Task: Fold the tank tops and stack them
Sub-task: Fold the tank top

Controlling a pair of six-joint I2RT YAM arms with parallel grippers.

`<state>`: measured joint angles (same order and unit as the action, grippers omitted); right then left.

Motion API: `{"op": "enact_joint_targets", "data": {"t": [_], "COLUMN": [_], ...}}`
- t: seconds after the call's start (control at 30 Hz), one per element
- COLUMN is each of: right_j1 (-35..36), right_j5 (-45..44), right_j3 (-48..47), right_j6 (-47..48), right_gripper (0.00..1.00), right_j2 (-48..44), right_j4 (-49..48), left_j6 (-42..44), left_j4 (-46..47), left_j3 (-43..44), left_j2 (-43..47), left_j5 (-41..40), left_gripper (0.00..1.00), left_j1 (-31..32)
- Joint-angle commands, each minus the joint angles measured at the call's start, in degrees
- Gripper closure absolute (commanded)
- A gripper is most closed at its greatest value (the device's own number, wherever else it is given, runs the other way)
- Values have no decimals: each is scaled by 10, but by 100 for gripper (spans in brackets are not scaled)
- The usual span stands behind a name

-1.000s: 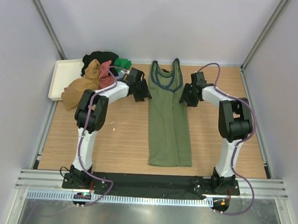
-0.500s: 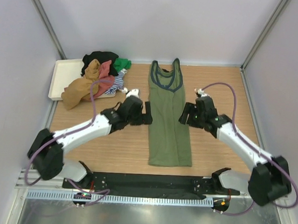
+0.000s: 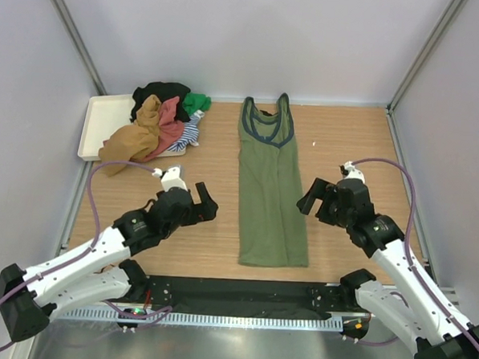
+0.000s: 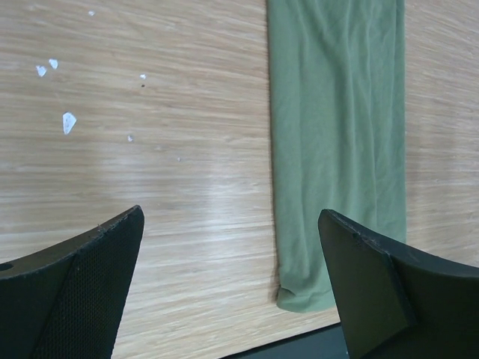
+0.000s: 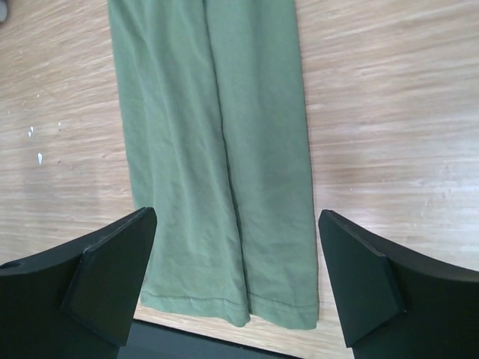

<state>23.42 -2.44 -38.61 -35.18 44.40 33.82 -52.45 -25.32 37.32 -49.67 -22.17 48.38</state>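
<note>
Tank top (image 3: 272, 197), olive, runs near-to-far, straps at far end, hem near.

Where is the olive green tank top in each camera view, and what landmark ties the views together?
Top external: olive tank top lies flat at centre, straps far, hem near.
Left wrist: olive tank top runs down the right side, lower body only.
Right wrist: olive tank top fills the centre, lower body only.
Shared landmark: the hem, ending just short of the dark strip.
</note>
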Motion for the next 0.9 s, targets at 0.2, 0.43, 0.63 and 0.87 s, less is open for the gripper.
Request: {"op": "enact_joint_targets", "data": {"t": [0.2, 0.43, 0.63, 0.87], "right_j1": [0, 7, 13, 19], "right_j5": [75, 94, 62, 67], "right_j3": [76, 164, 160, 168], "right_j6": [-96, -127, -121, -118], "right_gripper": [33, 43, 42, 49], "right_j2": [15, -22, -52, -52], "right_j4": [-3, 19, 89, 99], "left_j6": [-77, -149, -179, -186], "left_j4": [106, 105, 107, 152], "left_j3": [-104, -100, -60, -49], "left_j2": [34, -41, -143, -219], "left_j5": [115, 47, 4, 22], "left_gripper": [14, 18, 16, 24], "left_j1": [7, 152, 232, 234]}}
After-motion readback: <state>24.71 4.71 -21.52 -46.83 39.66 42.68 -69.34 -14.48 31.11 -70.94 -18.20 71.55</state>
